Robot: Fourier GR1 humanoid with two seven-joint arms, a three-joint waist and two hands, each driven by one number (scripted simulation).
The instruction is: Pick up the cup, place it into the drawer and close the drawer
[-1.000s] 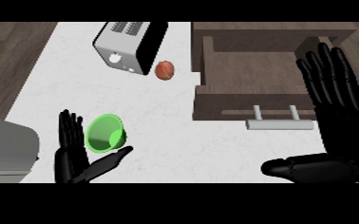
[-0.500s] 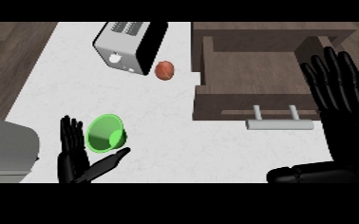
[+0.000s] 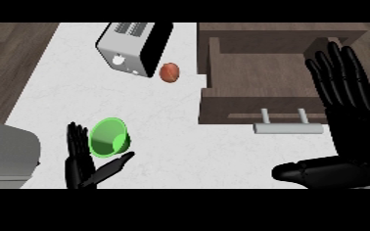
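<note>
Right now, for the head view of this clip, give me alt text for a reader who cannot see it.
The robot's open left hand sits beside a green cup on a white counter, not yet gripping it. Its open right hand is raised over an open wooden drawer with a metal handle. A toaster and a small reddish fruit lie farther back.

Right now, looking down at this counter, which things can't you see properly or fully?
- Grey appliance, head view: cut off by the left edge, so I cannot name it.
- Open drawer: its right side is covered by the raised right hand.
- Toaster: its top end is cut off by the upper edge.
</note>
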